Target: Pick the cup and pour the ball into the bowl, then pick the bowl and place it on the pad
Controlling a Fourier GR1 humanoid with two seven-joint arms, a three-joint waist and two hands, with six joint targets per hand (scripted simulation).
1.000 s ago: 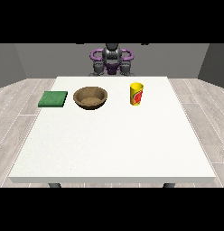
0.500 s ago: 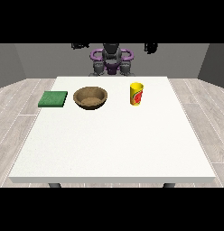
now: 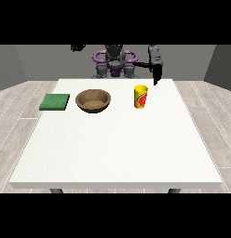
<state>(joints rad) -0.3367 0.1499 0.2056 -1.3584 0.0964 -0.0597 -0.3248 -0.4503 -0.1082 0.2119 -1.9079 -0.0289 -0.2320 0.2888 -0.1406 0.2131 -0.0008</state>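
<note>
Since half a second ago the hand at the view's right has come forward and down from beside the robot's head, and now hangs over the far right part of the worktop, above and just behind the cup, apart from it. Its fingers point downward and look roughly straight, holding nothing. The hand at the view's left stays raised at the top of the scene, well behind the worktop; it is too small and dark to tell how its fingers lie.

The cup is yellow and stands upright on the worktop, toward the far side and right of centre. It bears a red label on its front; any writing on it cannot be read. The ball does not show from this angle.

The bowl is brown and wood-like, upright, left of the cup and clearly apart from it. The pad is a flat green square, lying left of the bowl near the worktop's left edge, close to the bowl but not touching it. Cup, bowl and pad sit in a row along the far part of the worktop, none of them moved.
</note>
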